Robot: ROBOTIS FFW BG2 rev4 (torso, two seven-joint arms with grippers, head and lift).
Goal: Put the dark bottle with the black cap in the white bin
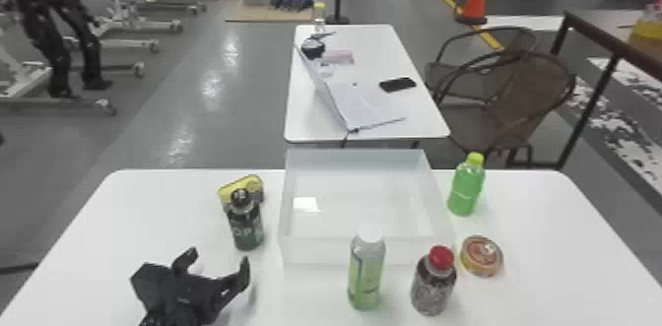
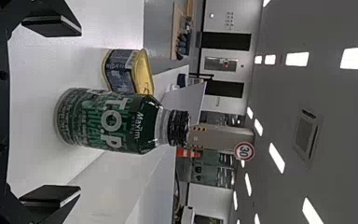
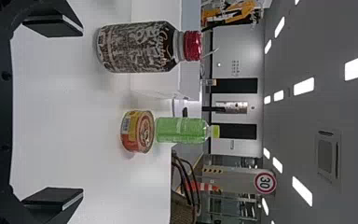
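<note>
The left jaws (image 1: 218, 258) are gaping wide and holding nothing. Just past their tips, the dark bottle with the black cap (image 1: 245, 226) is standing up on the table (image 1: 93, 251). A yellow tin (image 1: 241, 187) is sitting behind it; I am not telling if they touch. I am thinking the next job is to grab the bottle. The jaws are needing to go forward slowly, one finger on each side, stopping before they bump the tin, then squeezing the round middle and lifting above the bin's wall. Ahead and right of the left jaws, the white bin (image 1: 315, 251) is holding none of these bottles or tins; light is shining on its floor. A white-capped bottle (image 1: 365, 273) is standing between the two jaws. The right jaws (image 3: 82, 112) are gaping too, gripping nothing, and a red-capped bottle (image 3: 137, 46) is standing ahead of them.
</note>
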